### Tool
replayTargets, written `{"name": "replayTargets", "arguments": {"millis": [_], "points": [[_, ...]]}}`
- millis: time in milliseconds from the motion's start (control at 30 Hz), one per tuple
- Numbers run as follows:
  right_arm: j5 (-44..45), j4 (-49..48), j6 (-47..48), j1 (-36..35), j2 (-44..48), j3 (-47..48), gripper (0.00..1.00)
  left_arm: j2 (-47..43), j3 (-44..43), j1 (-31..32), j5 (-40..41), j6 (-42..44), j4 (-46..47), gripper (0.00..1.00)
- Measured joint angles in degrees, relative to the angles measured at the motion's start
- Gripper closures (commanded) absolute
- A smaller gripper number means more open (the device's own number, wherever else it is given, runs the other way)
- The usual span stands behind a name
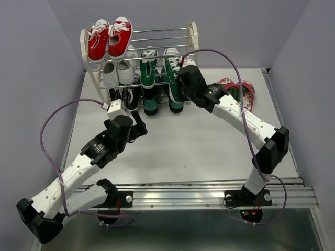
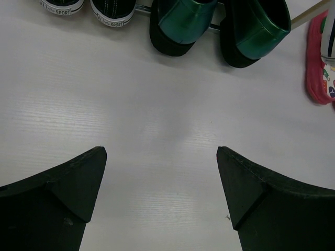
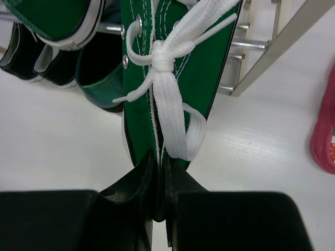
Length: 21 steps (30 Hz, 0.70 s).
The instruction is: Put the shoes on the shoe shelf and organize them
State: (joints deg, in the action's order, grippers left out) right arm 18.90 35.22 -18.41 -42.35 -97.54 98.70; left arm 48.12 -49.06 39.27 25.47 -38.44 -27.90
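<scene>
Green sneaker [image 3: 178, 68] in the right hand [image 3: 159, 175], at the shoe shelf [image 1: 192, 35].

— Where do the pairs stand?
— The green canvas sneakers [image 1: 148, 68] at the middle tier of the cream shoe shelf [image 1: 192, 32], glossy teal loafers [image 1: 151, 103] below; pink flip-flops [image 1: 238, 90] flat beside it, right

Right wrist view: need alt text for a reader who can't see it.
The right gripper is shut on a green canvas sneaker with white laces, held in front of the shoe shelf. A teal loafer sits behind it at left; a pink flip-flop shows at the right edge.
</scene>
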Motion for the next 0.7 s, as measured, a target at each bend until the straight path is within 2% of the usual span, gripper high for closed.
{"name": "replayTargets", "arguments": {"millis": [267,700], "points": [[3.98,0.02,0.92,-0.02,-10.10,12.83,0.99,-2.14,1.49,0.00,-0.57,0.00,0.15,0.01],[6.36,1.33,2.43,-0.02,-19.19,22.29,0.99,-3.41,1.49,0.00,-0.94,-0.24,0.24,0.01]]}}
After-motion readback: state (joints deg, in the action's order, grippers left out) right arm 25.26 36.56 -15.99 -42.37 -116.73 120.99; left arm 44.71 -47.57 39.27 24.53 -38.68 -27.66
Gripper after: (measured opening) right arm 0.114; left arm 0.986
